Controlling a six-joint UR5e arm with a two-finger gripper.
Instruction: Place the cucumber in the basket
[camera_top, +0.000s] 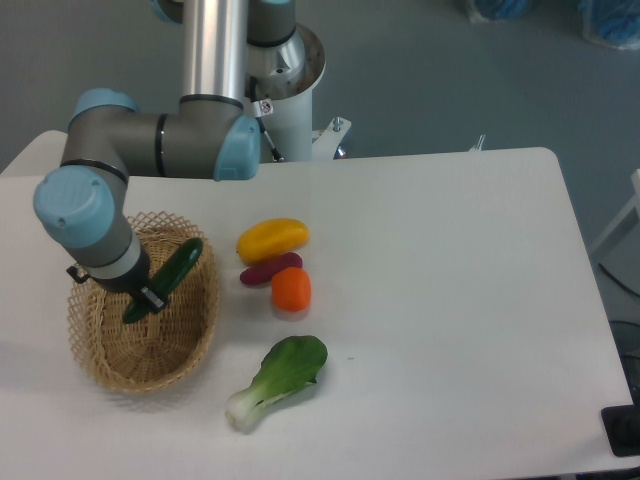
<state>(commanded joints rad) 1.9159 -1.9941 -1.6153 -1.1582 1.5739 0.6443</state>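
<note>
Lab: robot arm (160, 145) mounted at white table (450, 300).

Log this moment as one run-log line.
gripper: shut on cucumber | cucumber: tilted over basket | release: not yet

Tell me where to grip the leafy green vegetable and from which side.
Grip the leafy green vegetable from above at its pale stem, closing across the narrow width. It lies flat, slanting from lower left up to its leafy end; the stem looks firmer than the leaf.
</note>
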